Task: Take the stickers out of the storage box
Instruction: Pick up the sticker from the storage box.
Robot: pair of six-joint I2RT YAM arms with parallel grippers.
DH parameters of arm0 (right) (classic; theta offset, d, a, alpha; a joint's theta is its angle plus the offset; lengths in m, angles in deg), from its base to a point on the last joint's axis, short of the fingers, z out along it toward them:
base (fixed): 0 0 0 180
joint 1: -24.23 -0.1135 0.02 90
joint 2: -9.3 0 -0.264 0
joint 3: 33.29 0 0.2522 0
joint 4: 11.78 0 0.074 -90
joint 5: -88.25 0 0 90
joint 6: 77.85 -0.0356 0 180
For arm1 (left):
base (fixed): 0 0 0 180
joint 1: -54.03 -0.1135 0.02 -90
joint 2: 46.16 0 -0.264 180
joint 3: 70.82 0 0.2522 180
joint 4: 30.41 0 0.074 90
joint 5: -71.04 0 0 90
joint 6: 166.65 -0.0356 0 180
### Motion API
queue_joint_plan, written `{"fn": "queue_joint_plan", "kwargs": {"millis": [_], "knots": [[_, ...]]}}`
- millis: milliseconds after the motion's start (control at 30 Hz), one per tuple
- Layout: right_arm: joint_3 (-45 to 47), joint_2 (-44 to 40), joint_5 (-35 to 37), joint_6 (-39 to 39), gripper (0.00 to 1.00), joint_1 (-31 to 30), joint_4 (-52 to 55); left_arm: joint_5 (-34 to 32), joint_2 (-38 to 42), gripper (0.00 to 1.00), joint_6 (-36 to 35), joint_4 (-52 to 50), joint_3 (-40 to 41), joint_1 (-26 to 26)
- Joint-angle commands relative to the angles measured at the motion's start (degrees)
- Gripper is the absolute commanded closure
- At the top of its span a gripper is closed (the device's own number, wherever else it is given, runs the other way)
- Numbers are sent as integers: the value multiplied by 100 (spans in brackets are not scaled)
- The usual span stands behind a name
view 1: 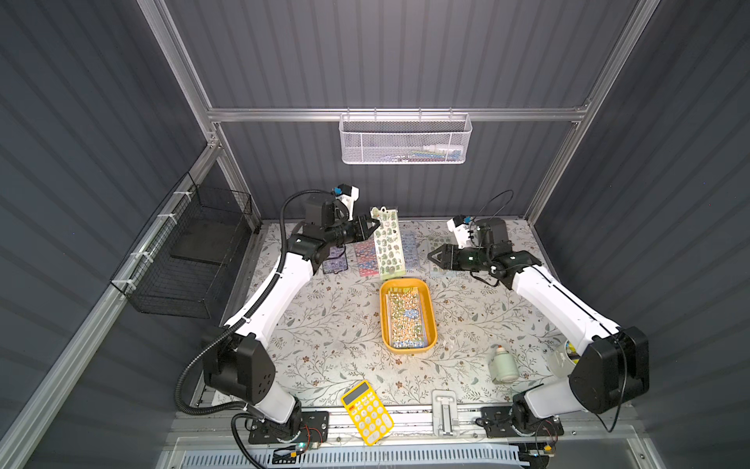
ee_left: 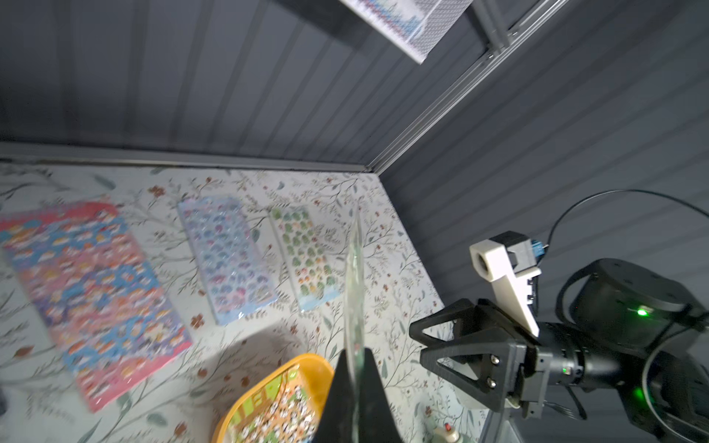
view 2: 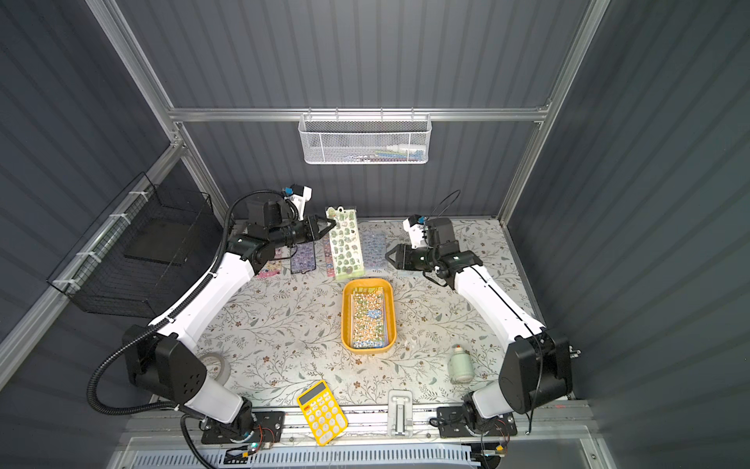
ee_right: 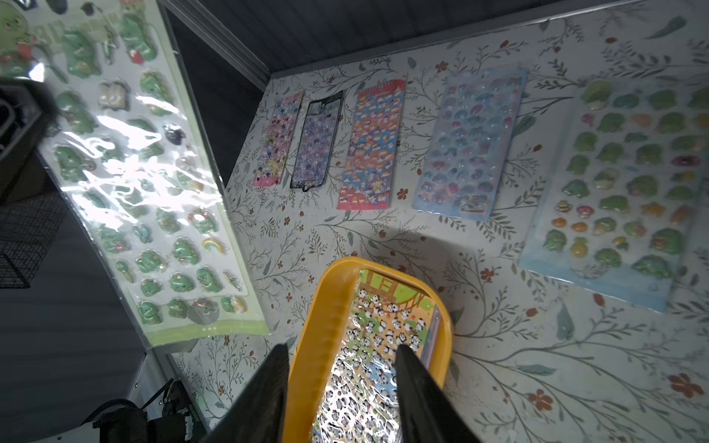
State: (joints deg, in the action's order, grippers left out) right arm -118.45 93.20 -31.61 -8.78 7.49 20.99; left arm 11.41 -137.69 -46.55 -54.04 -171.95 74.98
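L hand point(view 1: 371, 228) pinched shut on green sheet point(view 1: 390, 247) hanging near storage box point(view 1: 382, 316) far end: pass it across to R hand point(view 1: 431, 256), half-wide & empty, which closes on it before L opens; L hand then free for panda stickers point(view 1: 406, 320) in box.

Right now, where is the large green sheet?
In both top views the large green sheet hangs from the left gripper, mid-table, at the yellow box's far end.

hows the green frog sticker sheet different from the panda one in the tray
The green frog sheet is pinched by the left gripper and held up at a tilt; the panda sheet lies flat in the yellow tray. Frog sheet: green stickers on white; panda sheet: black-and-white on orange and green. Both are glossy rectangular sheets.
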Motion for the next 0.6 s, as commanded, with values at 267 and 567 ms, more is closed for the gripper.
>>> {"fn": "queue_joint_plan", "kwargs": {"millis": [267, 567], "knots": [[-275, -168, -1132, -256, 49, 386, 32, 1394, -636, 100, 856, 1371, -369, 6], [-539, 300, -1364, -359, 48, -377, -92, 1716, -569, 100, 1206, 1956, 8, 6]]}}
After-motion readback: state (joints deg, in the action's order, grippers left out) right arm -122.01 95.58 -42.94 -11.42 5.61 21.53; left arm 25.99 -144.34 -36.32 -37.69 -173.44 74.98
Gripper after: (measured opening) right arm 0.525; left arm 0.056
